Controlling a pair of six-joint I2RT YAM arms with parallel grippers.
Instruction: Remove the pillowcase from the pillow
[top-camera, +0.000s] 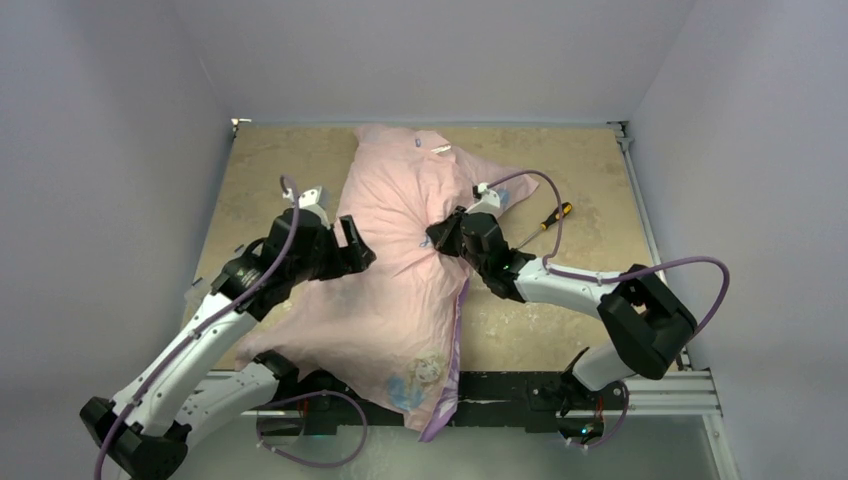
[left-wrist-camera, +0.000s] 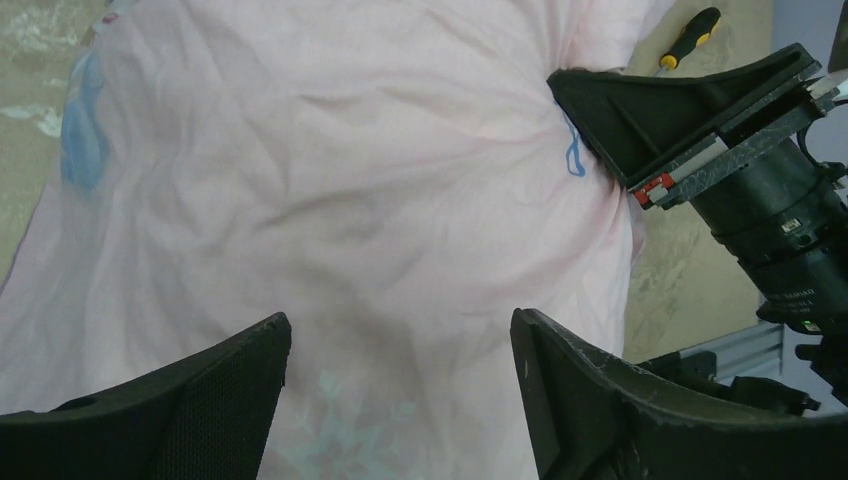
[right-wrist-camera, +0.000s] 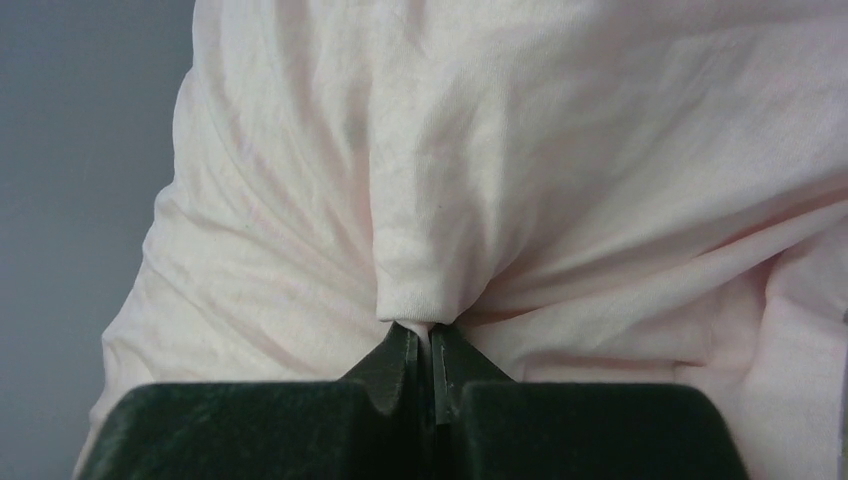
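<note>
The pillowcase (top-camera: 400, 290) lies pale pink side out across the middle of the table, its magenta edge (top-camera: 455, 355) hanging over the front rail. It bulges at the far end; the white pillow is hidden inside it. My right gripper (top-camera: 438, 235) is shut on a pinched fold of the pillowcase (right-wrist-camera: 500, 150), the fabric bunched between its tips (right-wrist-camera: 430, 335). My left gripper (top-camera: 355, 245) is open at the case's left edge, its jaws apart and empty just over the fabric (left-wrist-camera: 350, 180), the gripper (left-wrist-camera: 400, 325) facing the right gripper's finger (left-wrist-camera: 680, 110).
A yellow-and-black screwdriver (top-camera: 556, 215) lies on the tan table right of the right gripper, also in the left wrist view (left-wrist-camera: 690, 38). Grey walls close in left, right and behind. A metal rail (top-camera: 660, 395) runs along the front edge.
</note>
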